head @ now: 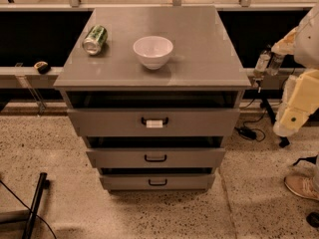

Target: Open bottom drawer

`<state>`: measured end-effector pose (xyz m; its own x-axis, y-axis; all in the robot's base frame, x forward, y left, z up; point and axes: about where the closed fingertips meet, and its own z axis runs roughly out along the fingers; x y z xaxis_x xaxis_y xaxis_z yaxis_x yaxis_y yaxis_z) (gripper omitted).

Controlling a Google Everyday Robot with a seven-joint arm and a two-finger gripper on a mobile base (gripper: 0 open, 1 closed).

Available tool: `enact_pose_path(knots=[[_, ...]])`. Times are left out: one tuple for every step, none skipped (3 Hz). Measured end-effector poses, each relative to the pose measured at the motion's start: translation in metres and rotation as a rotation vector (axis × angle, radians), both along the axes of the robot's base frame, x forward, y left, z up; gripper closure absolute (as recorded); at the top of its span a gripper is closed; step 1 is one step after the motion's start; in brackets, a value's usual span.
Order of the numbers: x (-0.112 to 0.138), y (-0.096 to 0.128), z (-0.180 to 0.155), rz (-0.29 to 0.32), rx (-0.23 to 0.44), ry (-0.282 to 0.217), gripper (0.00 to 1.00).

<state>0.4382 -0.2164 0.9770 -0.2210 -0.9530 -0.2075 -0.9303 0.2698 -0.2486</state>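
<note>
The grey cabinet [199,59] stands in the middle of the camera view with three drawers. The bottom drawer [124,182] is the lowest one, with a plain grey front and a small black loop handle [157,182]; a thin dark gap shows above its front. Above it are the middle drawer [119,158] and the top drawer [109,122], which has a white label at its handle. My gripper [265,63] is at the right, beside the cabinet's top right corner, well above and to the right of the bottom drawer and touching none of the drawers.
A green can [94,39] lies on its side and a white bowl [153,51] stands on the cabinet top. My pale arm [299,98] hangs at the right. A person's shoe [301,185] and cables [249,132] are on the floor at the right; a black pole [34,205] lies at the lower left.
</note>
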Motion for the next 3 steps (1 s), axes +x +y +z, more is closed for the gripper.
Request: enact_pose_path(knots=[[0.000,0.000,0.000,0.000,0.000,0.000,0.00],[0.008,0.007,-0.031,0.008,-0.015,-0.011,0.00],[0.005,0.023,-0.094,0.054,-0.018,-0.020,0.00]])
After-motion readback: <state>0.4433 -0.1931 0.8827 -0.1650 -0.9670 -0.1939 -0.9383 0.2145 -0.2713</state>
